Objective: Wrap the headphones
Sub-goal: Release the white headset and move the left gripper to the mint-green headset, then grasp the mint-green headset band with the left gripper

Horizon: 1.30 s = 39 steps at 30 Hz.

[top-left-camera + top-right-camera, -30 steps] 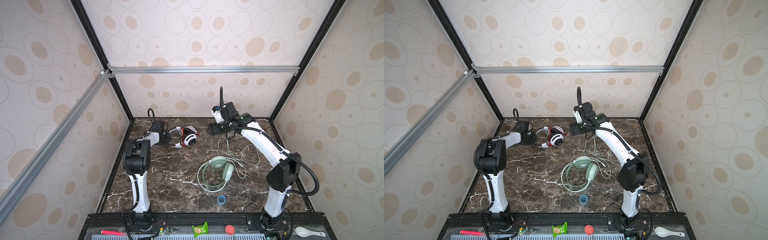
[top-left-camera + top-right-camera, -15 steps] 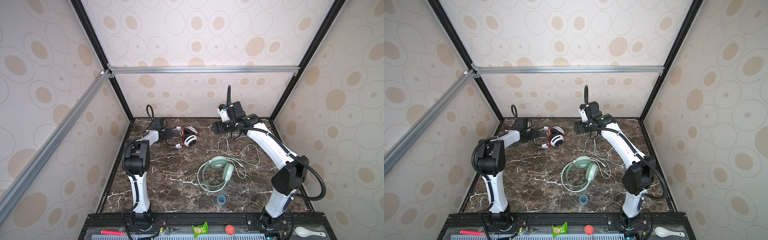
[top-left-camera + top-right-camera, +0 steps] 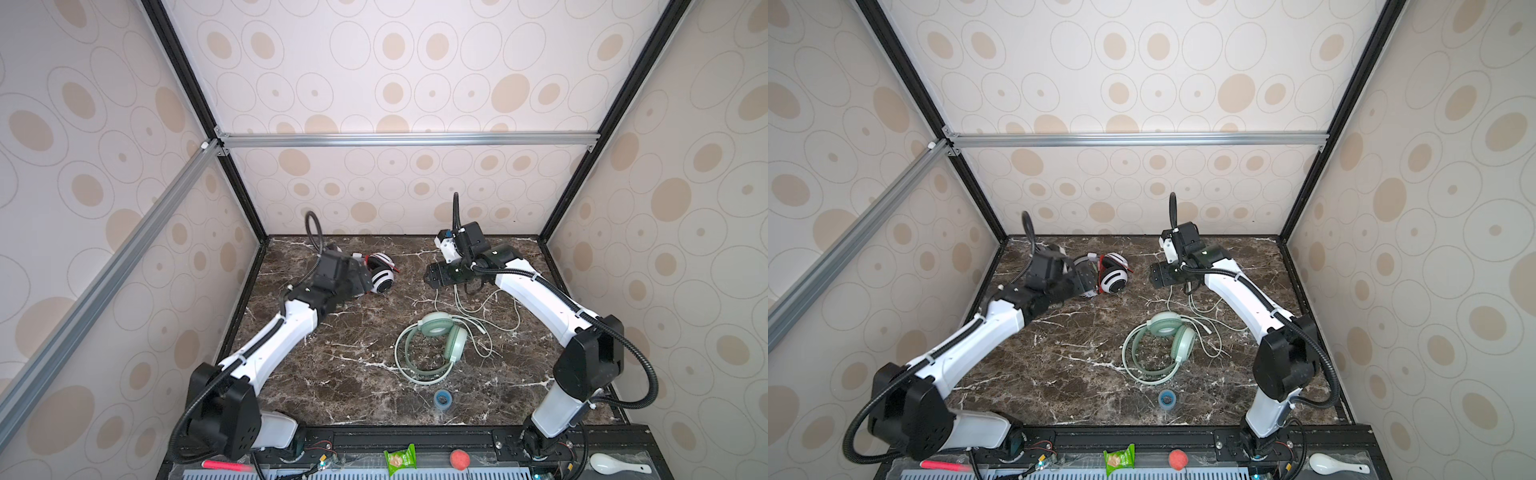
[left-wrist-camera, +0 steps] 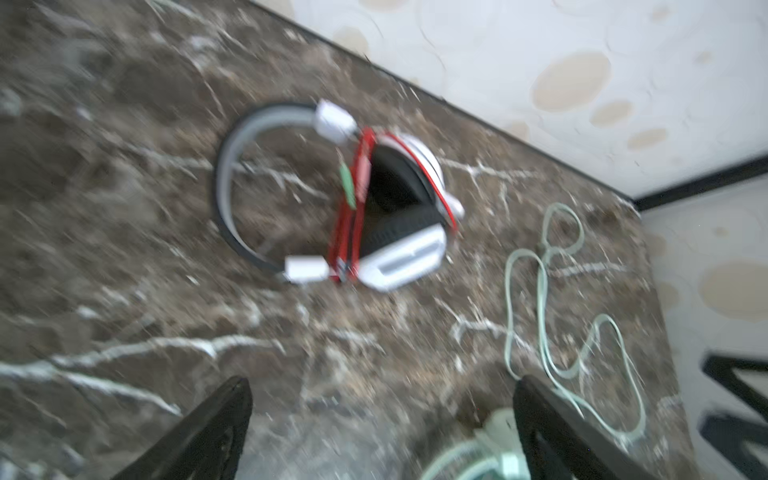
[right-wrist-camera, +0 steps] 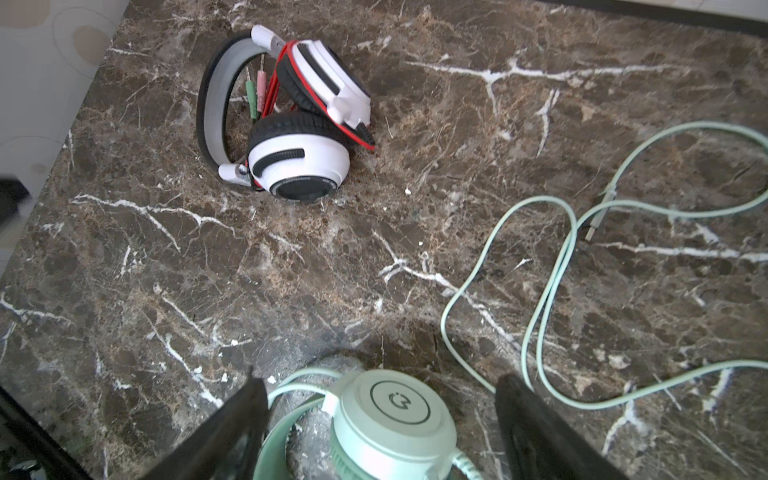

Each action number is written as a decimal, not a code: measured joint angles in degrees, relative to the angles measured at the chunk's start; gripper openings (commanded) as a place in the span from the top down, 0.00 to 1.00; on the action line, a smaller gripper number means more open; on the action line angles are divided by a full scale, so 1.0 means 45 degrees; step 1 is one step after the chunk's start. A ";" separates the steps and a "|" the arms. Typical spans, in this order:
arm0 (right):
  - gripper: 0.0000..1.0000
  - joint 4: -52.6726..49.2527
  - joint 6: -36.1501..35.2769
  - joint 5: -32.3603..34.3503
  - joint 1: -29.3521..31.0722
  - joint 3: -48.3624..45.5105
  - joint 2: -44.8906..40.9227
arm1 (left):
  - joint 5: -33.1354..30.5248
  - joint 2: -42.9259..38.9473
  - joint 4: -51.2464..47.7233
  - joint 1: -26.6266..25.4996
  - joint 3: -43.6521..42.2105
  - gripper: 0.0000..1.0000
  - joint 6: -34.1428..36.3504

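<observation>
White headphones (image 3: 380, 276) — near the far edge of the desk (image 3: 332, 374), left of middle, red cable (image 5: 274, 89) bunched between the cups. Left gripper (image 3: 360, 282) just beside them on their left, jaws wide apart, empty.
Green headphones (image 3: 436, 336) — right of centre, green cable (image 3: 494, 309) lying loose toward the far edge. Right gripper (image 3: 430, 277) beyond them, near that cable's far loops, jaws apart, holding nothing.

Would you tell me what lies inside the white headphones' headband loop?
A green plug and a pink plug beside the bundled red cable; the ear cups hide the cable's far side.
</observation>
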 measured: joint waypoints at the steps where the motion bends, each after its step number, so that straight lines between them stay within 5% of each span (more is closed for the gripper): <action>1: 0.08 0.0155 0.0000 -0.0087 -0.0053 -0.0432 -0.0282 | -0.0146 -0.0277 -0.0155 -0.0937 -0.0442 0.02 -0.0583; 6: 0.05 0.0860 0.0053 -0.0413 -0.0379 -0.2409 -0.1438 | -0.0763 -0.0107 -0.0923 -0.4585 -0.1035 0.02 -0.3079; 11: 0.04 0.0894 0.0068 -0.0393 -0.0442 -0.3167 -0.1889 | -0.1185 0.0243 -0.0816 -0.6402 -0.1253 0.02 -0.4809; 19: 0.03 0.0335 0.0296 -0.0189 -0.0442 -0.3313 -0.3041 | -0.1224 0.0170 -0.0233 -0.6567 -0.3463 0.02 -0.6251; 30: 0.03 0.0272 0.0520 0.0039 -0.0442 -0.4386 -0.4211 | -0.1214 0.1836 0.0325 -0.6577 -0.2871 0.05 -0.6266; 36: 0.03 0.0384 0.0481 0.0029 -0.0515 -0.4415 -0.4211 | -0.1166 0.3594 0.0262 -0.6577 -0.1462 0.17 -0.6018; 39: 0.03 0.0481 0.0423 0.0010 -0.0685 -0.4415 -0.4187 | -0.1185 0.4177 -0.0049 -0.6572 -0.1020 0.41 -0.5736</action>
